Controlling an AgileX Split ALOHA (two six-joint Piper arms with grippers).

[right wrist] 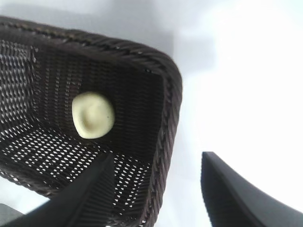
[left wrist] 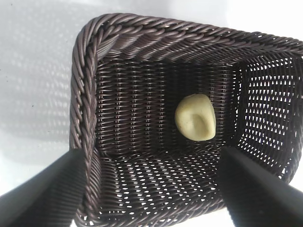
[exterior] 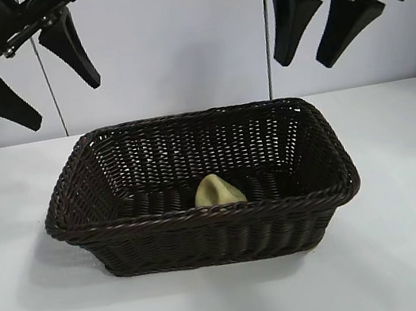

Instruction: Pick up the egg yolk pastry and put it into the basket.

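We see the left gripper [exterior: 41, 80] raised at ten o'clock, spread wide and empty. The egg yolk pastry [exterior: 218, 191] lies on the basket [exterior: 91, 224] floor. At two o'clock, the right gripper [exterior: 326, 26] hangs parted, empty. We'd keep both arms high, clear of the rim.

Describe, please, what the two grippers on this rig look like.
Both the left gripper and the right gripper are matte black, each with two smooth, tapering, wedge-shaped jaws hanging from a black crossbar. No markings show. A thin grey line runs down behind each.
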